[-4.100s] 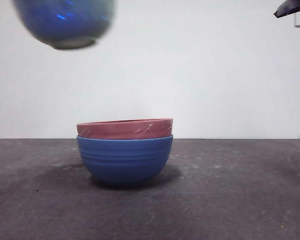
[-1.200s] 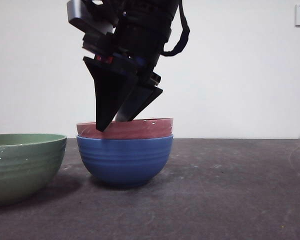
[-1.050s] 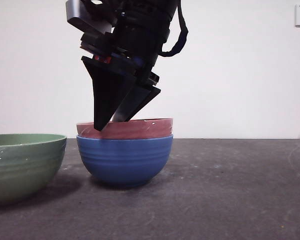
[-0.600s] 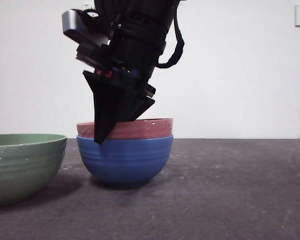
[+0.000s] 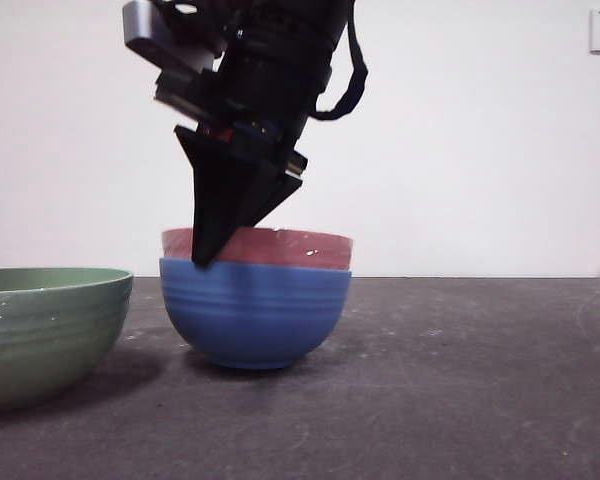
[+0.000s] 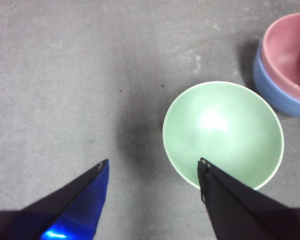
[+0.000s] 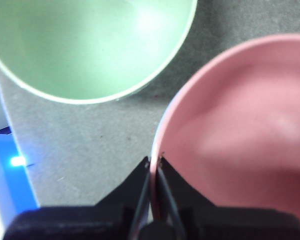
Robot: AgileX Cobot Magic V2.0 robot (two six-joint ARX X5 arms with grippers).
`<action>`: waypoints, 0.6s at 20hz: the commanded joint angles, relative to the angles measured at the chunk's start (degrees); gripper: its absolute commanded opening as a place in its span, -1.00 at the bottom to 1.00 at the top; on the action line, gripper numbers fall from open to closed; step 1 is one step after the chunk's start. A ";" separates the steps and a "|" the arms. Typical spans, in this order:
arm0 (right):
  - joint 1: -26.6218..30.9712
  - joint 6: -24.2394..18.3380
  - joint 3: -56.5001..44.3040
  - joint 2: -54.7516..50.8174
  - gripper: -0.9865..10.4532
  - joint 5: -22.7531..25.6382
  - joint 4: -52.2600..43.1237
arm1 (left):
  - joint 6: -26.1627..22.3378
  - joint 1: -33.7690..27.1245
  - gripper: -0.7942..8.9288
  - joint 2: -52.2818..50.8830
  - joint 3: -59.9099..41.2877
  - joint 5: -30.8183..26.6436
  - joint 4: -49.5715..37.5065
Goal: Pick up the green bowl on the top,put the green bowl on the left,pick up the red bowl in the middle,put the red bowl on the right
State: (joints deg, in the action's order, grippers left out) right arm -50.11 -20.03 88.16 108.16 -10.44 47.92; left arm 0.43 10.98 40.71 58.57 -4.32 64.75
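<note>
Red bowl (image 5: 257,247): nested in blue bowl (image 5: 255,315), rim pinched by our right gripper (image 7: 154,162) fingers, ready for lifting. Green bowl (image 5: 48,328): on the surface, left. Left gripper (image 6: 152,170): fingers apart, empty, above.

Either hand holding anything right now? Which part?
Right hand pinches the red bowl by its rim, on the side nearest the green bowl. Left hand is open, empty.

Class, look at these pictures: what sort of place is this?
Probably a robot test bench: a bare grey table, a plain white wall, and three bowls, with a robot hand pinching the red bowl.
</note>
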 commanded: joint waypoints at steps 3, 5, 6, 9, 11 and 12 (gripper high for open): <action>-0.22 0.50 -0.50 -3.69 -0.84 3.43 0.37 | -0.68 -0.17 -0.22 -0.02 -0.13 -0.02 -1.55; -0.22 0.52 -0.50 -5.60 -0.84 3.52 0.35 | -0.68 -0.17 -0.22 -0.02 -0.13 0.00 -2.16; -0.22 0.61 -0.50 -6.36 -0.85 4.76 0.33 | -0.68 -0.17 -0.22 -0.02 -0.13 0.02 -2.32; -0.22 0.70 -0.50 -7.63 -0.84 9.73 0.50 | -0.68 -0.17 -0.22 -0.02 -0.13 0.02 -2.54; -0.22 1.79 -0.50 -8.20 -0.84 11.39 0.55 | -0.68 -0.17 -0.22 -0.02 -0.13 0.02 -2.51; -0.24 2.14 -0.50 -8.39 -0.84 12.50 0.57 | -0.68 -0.17 -0.22 -0.02 -0.13 0.04 -2.54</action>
State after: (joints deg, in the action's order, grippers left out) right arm -50.22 -18.72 88.03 100.18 1.65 48.69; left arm 0.43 10.98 40.75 58.57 -4.32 62.65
